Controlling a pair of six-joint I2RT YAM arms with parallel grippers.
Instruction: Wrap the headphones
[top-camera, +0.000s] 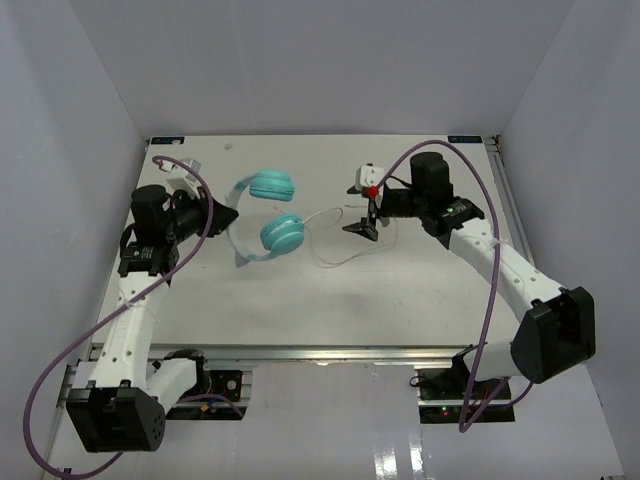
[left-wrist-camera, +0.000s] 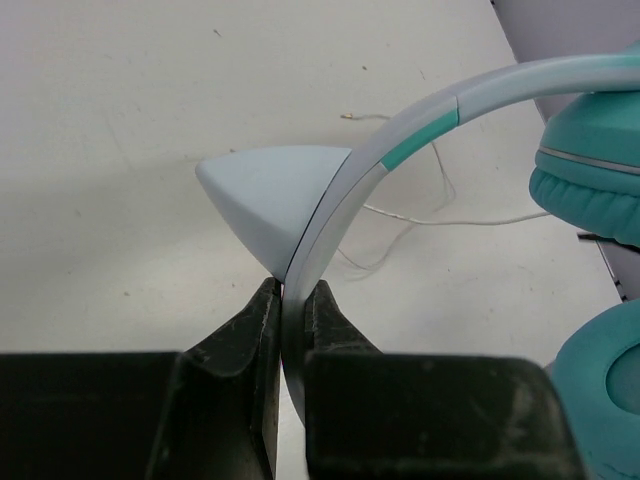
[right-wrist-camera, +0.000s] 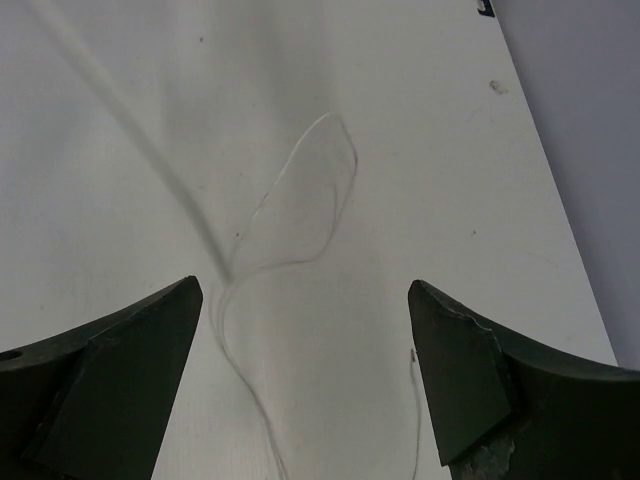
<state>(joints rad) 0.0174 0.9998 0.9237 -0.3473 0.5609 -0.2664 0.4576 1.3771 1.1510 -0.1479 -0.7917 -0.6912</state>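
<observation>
Left gripper (left-wrist-camera: 291, 292) is pressed together on the headband (left-wrist-camera: 420, 125), pinching it edge-on just below a pale pointed ear piece (left-wrist-camera: 262, 195). Right gripper (right-wrist-camera: 305, 290) is spread wide, pointing nearly level toward the headphones and touching nothing.

The headphones (top-camera: 282, 232) hang over the far left part of the bench (top-camera: 330, 310), left of its middle. The cups (left-wrist-camera: 590, 150) hang well off the surface.

The step in hand looks like the first catch of the cable. To do it well, the left grip should hold the band firm and unmoving as an anchor. The right fingers should reach in nearly level astride one strand, not the whole loop. They should close near the cup end and leave the plug (right-wrist-camera: 415, 355) free. The strand is thin and hangs from the raised cup, so the tips need to reach it in the air before closing, or they will shut on air. Winding then wants light tension, so the band does not twist in the left pinch.

The band's crown points to the left edge and its open side faces the right edge. The two cups line up far to near. The cable's long run heads from the nearer cup toward the right edge, then loops back toward the near edge.
</observation>
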